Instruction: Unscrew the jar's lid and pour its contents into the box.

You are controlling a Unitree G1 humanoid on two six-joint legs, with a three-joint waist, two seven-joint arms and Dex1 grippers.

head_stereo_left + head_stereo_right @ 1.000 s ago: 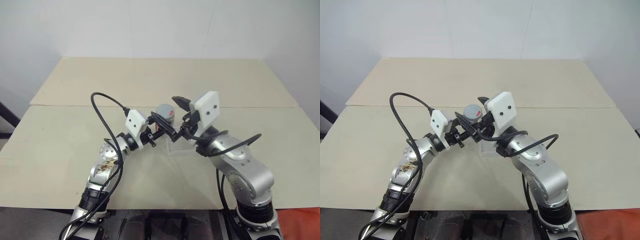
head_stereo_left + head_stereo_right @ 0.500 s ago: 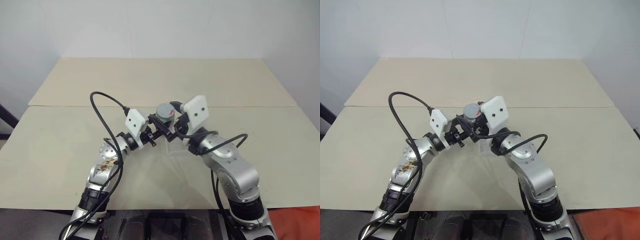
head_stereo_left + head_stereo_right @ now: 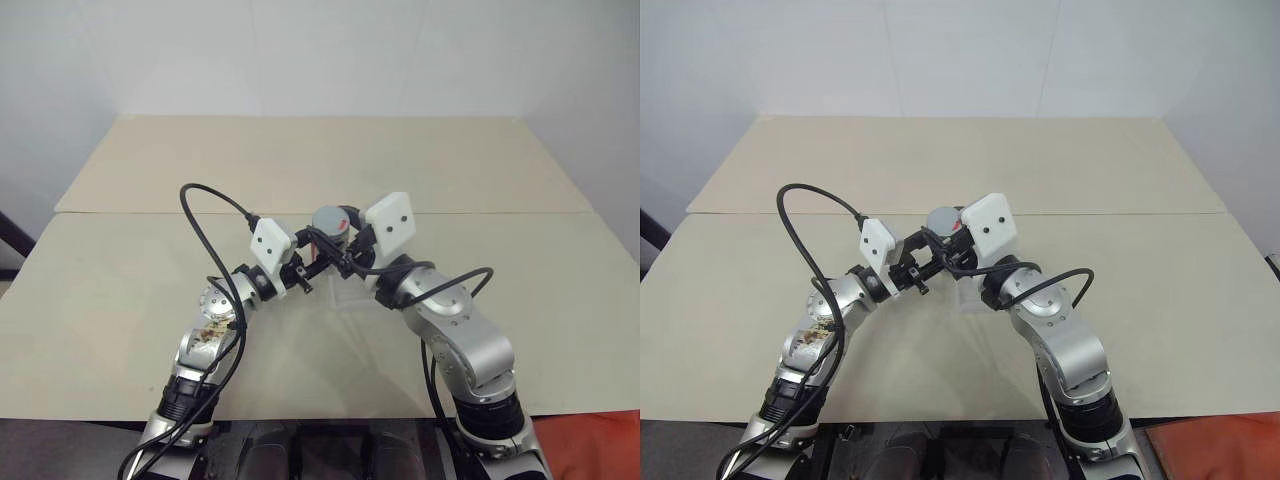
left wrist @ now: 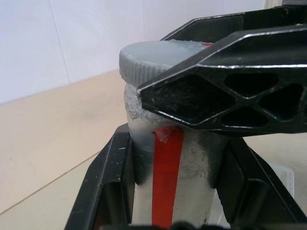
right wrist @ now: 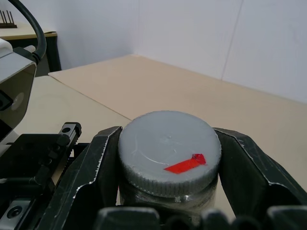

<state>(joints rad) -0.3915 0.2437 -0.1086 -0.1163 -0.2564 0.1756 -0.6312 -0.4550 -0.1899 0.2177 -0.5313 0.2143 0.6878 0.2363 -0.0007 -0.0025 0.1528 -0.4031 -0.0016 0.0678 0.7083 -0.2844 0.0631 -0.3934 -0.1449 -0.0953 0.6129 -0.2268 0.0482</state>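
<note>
The jar (image 4: 168,191), silvery-white with a red stripe, is held upright above the table, and my left gripper (image 3: 322,245) is shut on its body. Its grey lid (image 5: 168,151), marked with a red patch, sits on top of the jar. My right gripper (image 5: 169,175) is shut on the lid's ribbed edge, one finger (image 5: 91,172) on each side. In the left wrist view a right finger (image 4: 225,91) crosses in front of the lid (image 4: 153,60). The clear plastic box (image 3: 342,296) lies on the table just below both grippers. The contents are hidden inside the jar.
The beige table (image 3: 320,160) spreads wide around the arms, with a seam (image 3: 150,212) running across it. A black cable (image 3: 200,215) loops up from my left arm. A white wall stands behind the table's far edge.
My right gripper, open and off to the right of the jar a second ago, has come in over the lid and shut on it. The left gripper and jar have stayed put.
</note>
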